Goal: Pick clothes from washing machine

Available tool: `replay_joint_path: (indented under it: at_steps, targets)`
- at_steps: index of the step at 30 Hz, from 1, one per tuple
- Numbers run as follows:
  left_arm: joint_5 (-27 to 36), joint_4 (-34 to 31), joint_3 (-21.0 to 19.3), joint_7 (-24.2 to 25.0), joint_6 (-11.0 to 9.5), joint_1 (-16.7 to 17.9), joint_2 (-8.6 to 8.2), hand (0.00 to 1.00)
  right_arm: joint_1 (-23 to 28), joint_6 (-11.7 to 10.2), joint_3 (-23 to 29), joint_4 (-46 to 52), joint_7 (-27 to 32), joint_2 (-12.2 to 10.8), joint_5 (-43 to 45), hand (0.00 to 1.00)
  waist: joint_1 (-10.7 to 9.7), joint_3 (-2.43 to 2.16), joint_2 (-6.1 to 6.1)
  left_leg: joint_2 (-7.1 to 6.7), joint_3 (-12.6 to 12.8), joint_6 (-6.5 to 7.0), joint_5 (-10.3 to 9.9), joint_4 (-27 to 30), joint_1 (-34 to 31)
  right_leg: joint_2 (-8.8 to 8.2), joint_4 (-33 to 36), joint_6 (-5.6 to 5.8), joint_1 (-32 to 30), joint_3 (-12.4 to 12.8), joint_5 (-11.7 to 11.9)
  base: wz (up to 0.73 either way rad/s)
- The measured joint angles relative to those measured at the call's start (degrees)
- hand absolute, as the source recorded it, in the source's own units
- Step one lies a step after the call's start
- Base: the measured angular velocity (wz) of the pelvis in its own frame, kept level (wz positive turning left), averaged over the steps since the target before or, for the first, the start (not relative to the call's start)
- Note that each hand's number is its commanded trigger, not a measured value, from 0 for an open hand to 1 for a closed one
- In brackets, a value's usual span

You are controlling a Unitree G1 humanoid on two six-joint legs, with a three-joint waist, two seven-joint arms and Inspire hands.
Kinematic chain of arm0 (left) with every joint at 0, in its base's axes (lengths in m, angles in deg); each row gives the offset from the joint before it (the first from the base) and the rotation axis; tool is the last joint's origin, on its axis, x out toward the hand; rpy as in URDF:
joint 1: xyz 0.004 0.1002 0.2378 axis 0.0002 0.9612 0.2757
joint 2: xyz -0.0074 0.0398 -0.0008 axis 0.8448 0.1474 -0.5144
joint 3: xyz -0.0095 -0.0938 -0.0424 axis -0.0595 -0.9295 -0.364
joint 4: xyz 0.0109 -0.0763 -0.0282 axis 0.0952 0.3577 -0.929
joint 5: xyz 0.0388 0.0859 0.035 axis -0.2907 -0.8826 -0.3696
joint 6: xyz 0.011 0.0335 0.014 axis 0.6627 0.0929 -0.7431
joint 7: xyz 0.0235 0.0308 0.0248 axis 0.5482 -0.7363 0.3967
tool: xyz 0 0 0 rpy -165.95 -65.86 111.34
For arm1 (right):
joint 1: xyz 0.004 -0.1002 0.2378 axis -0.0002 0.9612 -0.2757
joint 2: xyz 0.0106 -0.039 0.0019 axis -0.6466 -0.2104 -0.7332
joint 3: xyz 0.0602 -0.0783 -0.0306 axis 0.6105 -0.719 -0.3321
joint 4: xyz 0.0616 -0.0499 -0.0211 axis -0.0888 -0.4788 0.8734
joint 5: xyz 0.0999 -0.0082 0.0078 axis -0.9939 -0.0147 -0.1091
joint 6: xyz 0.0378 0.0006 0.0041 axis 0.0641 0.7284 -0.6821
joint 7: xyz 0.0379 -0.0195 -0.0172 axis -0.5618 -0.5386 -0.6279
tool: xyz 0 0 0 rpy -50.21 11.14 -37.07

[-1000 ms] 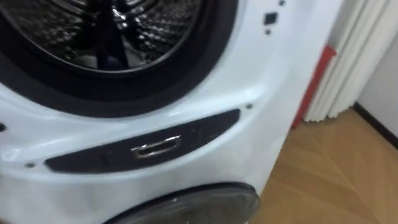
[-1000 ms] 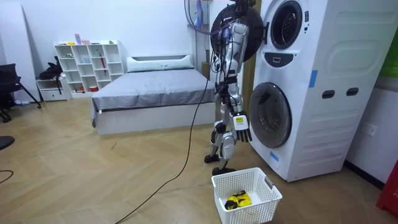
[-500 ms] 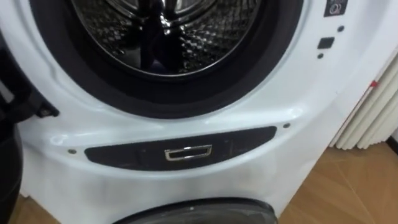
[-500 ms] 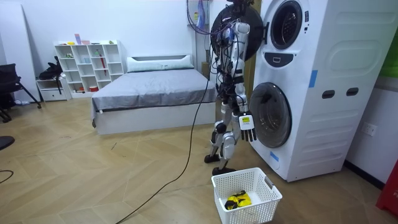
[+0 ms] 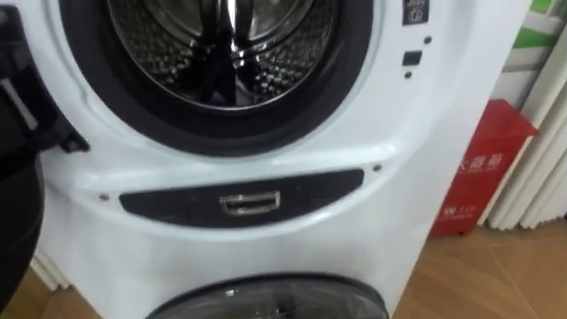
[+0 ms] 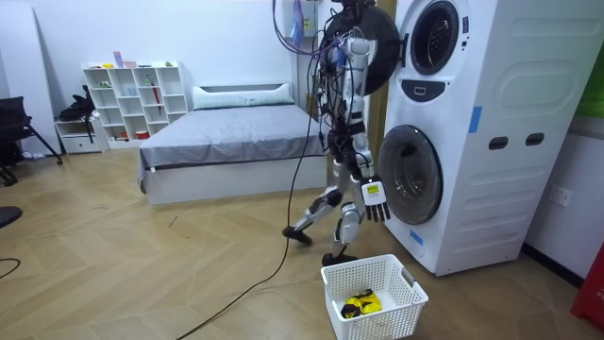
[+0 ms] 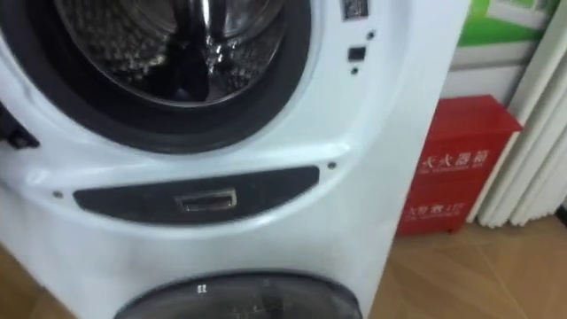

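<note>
Steel drum gleaming dead ahead in the left eye view. The upper washing machine is wide open, its black door swung out at the left edge. Low in that drum sits a dark patch: cloth or reflection, I cannot tell. Below the opening is a dark panel with a chrome handle, then the top of the lower machine's round door.

Over to the right eye view: a red box stands just beside the machine on the wooden floor.

Room view: the robot stands facing the stacked machines, one foot set back towards the bed. Its right hand hangs by that round door, fingers straight and empty. By its feet, a white basket holds a yellow-and-black item.
</note>
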Motion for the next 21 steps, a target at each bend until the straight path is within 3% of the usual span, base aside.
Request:
replay_joint_path:
  at_steps: [1, 2, 3, 4, 5, 7, 9, 10, 11, 12, 13, 14, 15, 16, 17, 20, 21]
  targets:
    - [-0.37, -0.13, 0.87, 0.20, 0.01, -1.31, 0.01, 0.00, -0.12, -0.12, 0.62, -0.01, 0.00, 0.04, 0.24, 0.00, -0.54, -0.08, 0.41, 0.40, -1.02, -1.01, -0.61, -4.45, 2.59, 0.01, 1.31, 0.01, -1.83, -1.03, 0.01, 0.40]
    - [-0.40, -0.16, 2.14, 0.57, 0.27, -3.06, 0.01, 0.00, -0.62, -0.37, 0.68, -0.10, 0.02, 0.26, 0.25, 0.00, -1.04, 0.16, 0.76, 1.15, -1.93, -1.68, -1.24, -9.60, 5.16, 0.07, 2.37, 0.13, -3.85, -2.32, 0.15, 0.40]
    - [-0.43, -0.16, 2.40, 0.89, 0.34, -3.96, -0.05, 0.00, -0.81, -0.54, 0.73, -0.22, 0.01, 0.30, 0.26, 0.00, -1.17, 0.09, 1.33, 1.54, -2.35, -1.77, -1.52, -12.42, 6.36, 0.07, 3.00, 0.20, -4.86, -2.84, 0.30, 0.34]
    - [-0.42, -0.23, 3.34, 1.05, 0.40, -6.01, -0.13, 0.00, -1.31, -0.69, 1.09, -0.42, -0.06, 0.24, 0.28, 0.00, -1.21, 0.45, 1.45, 1.98, -2.63, -1.79, -2.53, -17.74, 8.60, 0.04, 4.45, 0.49, -7.15, -3.19, 0.83, 0.14]
    - [-0.48, -0.40, 3.82, 1.07, 0.41, -7.18, -0.29, 0.00, -1.82, -0.75, 1.56, -0.37, -0.09, 0.08, 0.27, 0.00, -1.26, 0.48, 1.61, 2.12, -3.10, -1.59, -4.39, -23.18, 9.94, -0.10, 5.12, 0.64, -9.45, -3.37, 2.02, 0.04]
    - [-0.63, -0.28, 4.81, 1.19, 0.44, -8.99, -0.45, 0.00, -2.49, -0.70, 2.39, -0.38, -0.10, -0.01, 0.91, 0.00, -1.96, 0.53, 1.61, 1.56, -3.20, -1.06, -6.70, -28.84, 10.01, -1.16, 5.38, 1.48, -12.73, -3.67, 4.48, 0.00]
    - [-0.58, 0.32, 5.03, 1.24, 0.43, -10.13, -0.51, 0.00, -2.35, -0.23, 3.17, -0.39, 0.01, -0.14, 1.63, 0.00, -2.19, 0.48, 1.37, -0.12, -2.69, 0.61, -7.50, -33.58, 9.85, -2.50, 5.23, 2.81, -14.65, -3.39, 7.41, -0.01]
    - [-0.57, 0.31, 5.69, 1.20, 0.45, -10.35, -0.32, 0.00, -2.07, 0.37, 2.99, -0.38, 0.02, -0.27, 1.91, 0.00, -2.18, 0.56, 0.40, -2.07, -1.52, 3.36, -7.17, -34.02, 8.97, -3.76, 3.84, 3.63, -15.11, -2.43, 10.16, -0.17]
    - [-0.58, 0.64, 6.54, 1.10, 0.46, -10.10, -0.17, 0.00, -1.67, 0.92, 2.59, -0.40, -0.03, -0.30, 1.76, 0.00, -2.20, 0.26, -0.57, -4.06, 0.02, 5.25, -6.24, -33.30, 7.59, -4.71, 0.53, 4.49, -14.82, -0.69, 13.95, -0.23]
    - [-0.36, 0.96, 6.95, 1.11, 0.50, -9.80, -0.14, 0.00, -1.30, 1.04, 2.64, -0.34, 0.04, -0.29, 1.61, 0.00, -2.24, 0.07, -0.82, -5.00, 0.41, 6.06, -5.81, -32.85, 6.84, -5.04, -1.86, 5.05, -14.28, 0.05, 16.31, -0.22]
    - [-0.23, 1.62, 7.81, 1.12, 0.57, -9.24, -0.02, 0.00, -0.86, 1.12, 2.64, -0.38, 0.21, -0.27, 0.46, 0.00, -2.37, 0.04, -1.35, -6.52, 1.84, 7.64, -4.94, -32.53, 5.69, -5.85, -6.16, 6.72, -12.98, 1.59, 20.43, 0.04]
    - [0.27, 2.61, 8.68, 1.07, 0.72, -9.06, -0.04, 0.00, -0.33, 1.35, 2.69, -0.44, 0.64, -0.34, -1.78, 0.00, -3.26, 0.02, -1.61, -6.97, 4.78, 9.08, -4.66, -31.77, 4.40, -7.18, -5.29, 7.92, -12.28, 2.04, 19.88, 0.22]
    - [0.70, 2.92, 9.02, 0.94, 0.83, -8.93, -0.12, 0.00, -0.10, 1.56, 2.71, -0.43, 0.76, -0.36, -2.69, 0.00, -3.81, 0.05, -1.69, -7.02, 5.73, 9.29, -4.45, -31.10, 3.72, -8.06, -2.88, 8.45, -12.06, 1.91, 17.78, 0.41]
    - [1.20, 3.04, 10.01, 0.75, 0.86, -8.49, -0.24, 0.00, 0.23, 1.95, 2.79, -0.43, 1.02, -0.33, -3.91, 0.00, -3.75, 0.05, -1.63, -6.94, 7.98, 9.53, -3.56, -31.13, 3.07, -9.54, 3.31, 9.67, -11.67, 1.38, 13.24, 0.27]
    - [2.27, 3.07, 10.47, 0.70, 0.86, -8.05, -0.35, 0.00, 0.21, 1.99, 2.78, -0.41, 1.29, -0.34, -5.47, 0.00, -3.57, 0.07, -1.67, -7.10, 9.02, 9.90, -2.29, -32.01, 2.90, -10.42, 7.83, 9.91, -10.33, 0.98, 9.95, 0.12]
    - [5.95, 3.66, 10.84, -0.35, 0.84, -6.33, -0.26, 0.00, 0.15, 1.24, 2.46, -0.39, 1.28, -0.52, -6.21, 0.00, -3.25, 0.12, -1.78, -7.25, 9.96, 10.23, -0.65, -33.08, 3.07, -11.31, 10.12, 11.36, -2.21, 2.15, 4.07, -0.17]
    - [6.46, 3.63, 10.61, -0.50, 0.84, -5.98, -0.21, 0.00, 0.22, 1.13, 2.47, -0.42, 1.27, -0.56, -6.21, 0.00, -3.13, 0.11, -1.89, -7.32, 10.31, 10.21, -0.55, -33.08, 3.08, -11.51, 9.71, 11.43, -0.30, 2.13, 3.28, -0.35]
